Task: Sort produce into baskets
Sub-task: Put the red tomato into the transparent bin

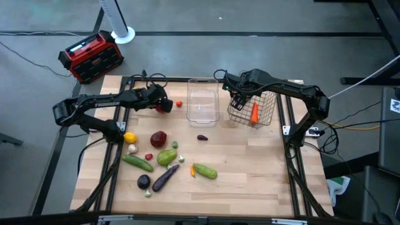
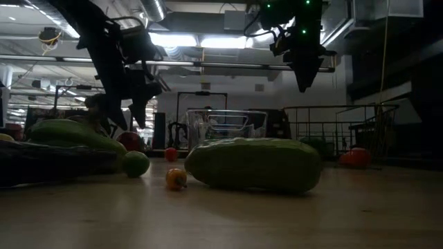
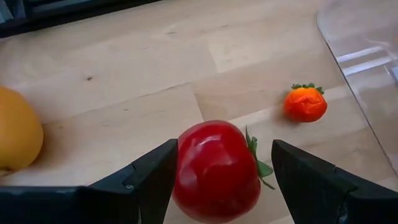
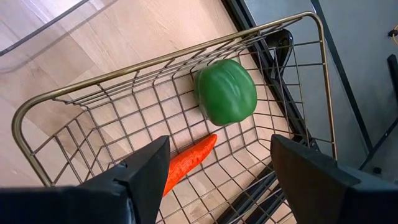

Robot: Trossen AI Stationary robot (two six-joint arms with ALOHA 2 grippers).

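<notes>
My left gripper (image 1: pixel 164 101) is open at the table's far left-middle. Its fingers stand on either side of a red fruit with a green leaf (image 3: pixel 214 171), which rests on the table (image 2: pixel 129 140). A small orange-red tomato (image 3: pixel 305 103) lies between that fruit and the clear plastic bin (image 1: pixel 203 100). My right gripper (image 1: pixel 239 95) is open and empty above the copper wire basket (image 1: pixel 252 109). The basket holds a carrot (image 4: pixel 189 162) and a green pepper (image 4: pixel 226 92). My left gripper has one finger (image 3: pixel 155 177) right beside the red fruit's side (image 3: pixel 183 168), and I cannot tell whether it touches. The other finger (image 3: pixel 305 177) stands apart from the fruit. The fingers slant down from the table's left, and the fruit sits on the table.
An orange fruit (image 3: pixel 15 134) lies close to the left gripper. Loose produce lies nearer on the table: lemon (image 1: pixel 130 137), dark red apple (image 1: pixel 158 138), green pepper (image 1: pixel 166 156), cucumbers (image 1: pixel 137 162) (image 1: pixel 205 170), eggplants (image 1: pixel 165 177). A red-black box (image 1: pixel 92 56) stands beyond the far left corner.
</notes>
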